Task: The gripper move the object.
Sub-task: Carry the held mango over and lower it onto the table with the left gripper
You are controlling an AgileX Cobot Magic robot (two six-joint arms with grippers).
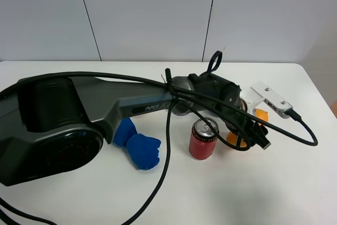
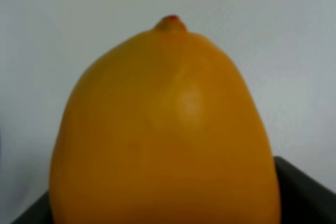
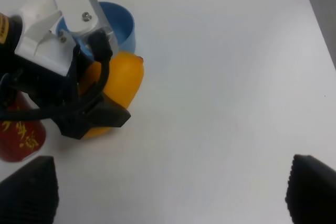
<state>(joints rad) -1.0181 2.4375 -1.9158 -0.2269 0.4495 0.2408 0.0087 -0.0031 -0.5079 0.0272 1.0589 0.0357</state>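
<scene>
The orange-yellow mango (image 2: 163, 140) fills the left wrist view, stem nub pointing away, with dark jaw edges at both lower corners. In the exterior high view only orange patches of the mango (image 1: 260, 115) show under the left gripper (image 1: 247, 127), just right of the red can (image 1: 202, 139). In the right wrist view the left gripper (image 3: 107, 85), with its white box (image 3: 58, 19), has black jaws on both sides of the mango (image 3: 126, 77), shut on it at table level. My right gripper (image 3: 170, 192) is open and empty, off to one side of the mango over bare table.
A blue bowl (image 3: 118, 24) sits right behind the mango, touching or nearly so. The red can (image 3: 18, 135) stands close beside the left gripper. A blue crumpled object (image 1: 142, 148) lies left of the can. Black cables (image 1: 295, 130) loop over the white table (image 1: 295, 183).
</scene>
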